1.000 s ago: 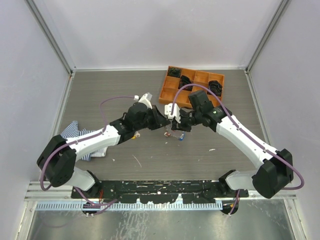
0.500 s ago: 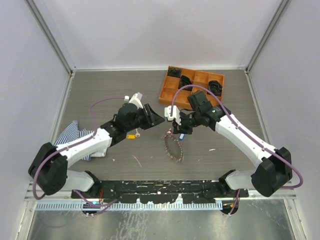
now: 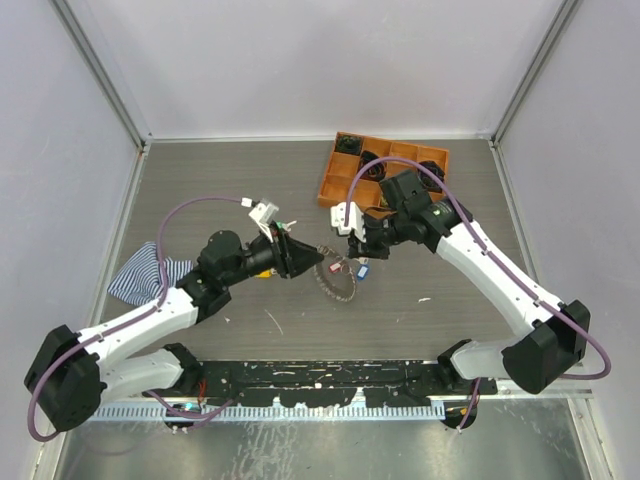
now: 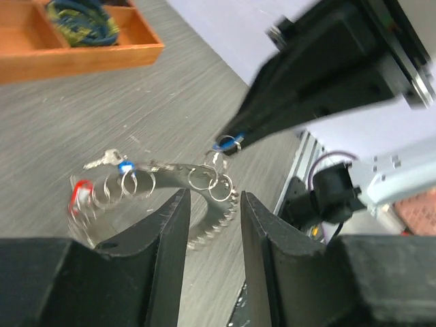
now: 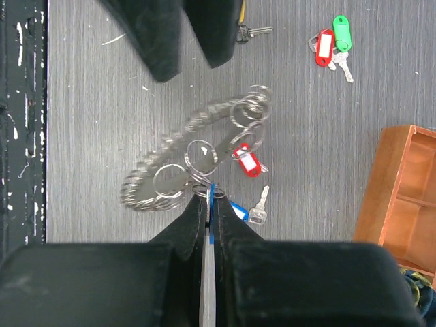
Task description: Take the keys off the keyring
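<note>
The keyring [image 5: 178, 158], a toothed grey metal loop carrying several small split rings, hangs tilted and blurred from my right gripper [image 5: 210, 194]. That gripper is shut on a blue-tagged key whose small ring joins the loop. A red-tagged key [image 5: 246, 161] and another blue-tagged key [image 5: 249, 212] lie on the table beneath the keyring [image 3: 335, 282]. My left gripper [image 4: 211, 204] is open with nothing between its fingers. It sits just left of the keyring [image 4: 204, 235], facing the right gripper [image 3: 358, 255].
Loose on the table lie a green-tagged and a red-tagged key [image 5: 332, 42] and another key [image 5: 253, 30] near the left gripper [image 3: 316, 259]. An orange compartment tray [image 3: 336, 178] stands behind. A striped cloth [image 3: 140, 277] lies at the left.
My left gripper has opened and drawn back to the left, away from the right gripper. The keyring has dropped free of it and now swings from the right gripper.
</note>
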